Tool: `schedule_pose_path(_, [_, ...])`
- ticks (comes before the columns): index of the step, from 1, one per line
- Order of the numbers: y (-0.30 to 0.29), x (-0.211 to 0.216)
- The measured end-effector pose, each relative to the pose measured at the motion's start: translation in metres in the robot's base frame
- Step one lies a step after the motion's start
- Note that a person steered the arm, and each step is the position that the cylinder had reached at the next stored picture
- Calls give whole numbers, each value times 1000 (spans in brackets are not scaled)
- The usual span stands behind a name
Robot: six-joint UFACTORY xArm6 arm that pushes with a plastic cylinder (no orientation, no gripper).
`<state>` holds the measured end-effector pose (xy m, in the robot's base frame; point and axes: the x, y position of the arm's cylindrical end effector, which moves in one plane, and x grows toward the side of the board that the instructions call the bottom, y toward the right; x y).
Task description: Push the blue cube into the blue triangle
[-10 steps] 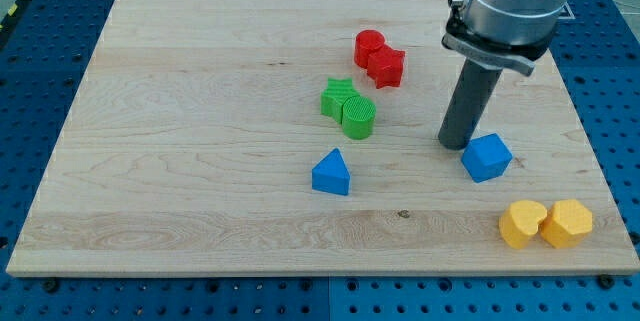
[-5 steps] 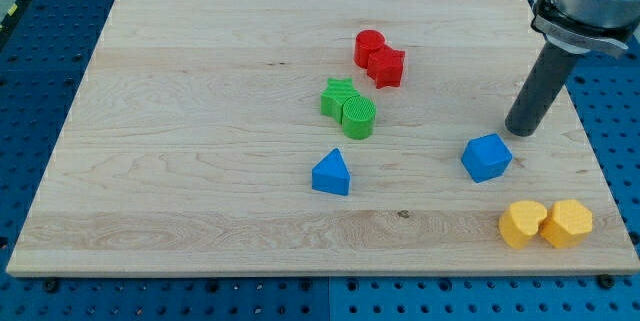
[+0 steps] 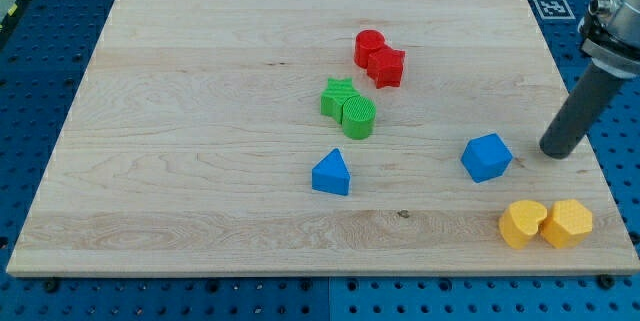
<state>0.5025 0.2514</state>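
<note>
Camera view shows a wooden board (image 3: 200, 111) lying on a blue perforated table (image 3: 20, 81), and I take the blue cube (image 3: 487, 157) as the landmark for everything else. It sits flat on the board toward the view's right, touching nothing.

My tip (image 3: 556, 151) stands on the board just to the view's right of the blue cube, level with it, with a clear strip of wood between the two. The rod is bare: it has no jaws, holds nothing, and touches no block.

The blue triangle (image 3: 331, 173) lies well to the view's left of the blue cube and slightly lower in the view, apart from every other block.

Below the blue cube and a little to the view's right, two yellow blocks sit pressed together near the board's lower edge: a yellow heart-like block (image 3: 523, 224) and a yellow hexagonal block (image 3: 568, 223).

Up and to the view's left of the blue cube, a green star (image 3: 337, 96) touches a green cylinder (image 3: 359, 117). Farther up from there, a red cylinder (image 3: 369, 47) touches a red star (image 3: 387, 65).

A printed marker tag (image 3: 549, 6) lies on the table, well above the blue cube.
</note>
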Motion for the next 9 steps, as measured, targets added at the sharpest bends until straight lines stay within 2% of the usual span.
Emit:
schedule_pose_path(1, [0, 1])
schedule_pose_path(6, [-123, 17])
schedule_pose_path(9, [-132, 24])
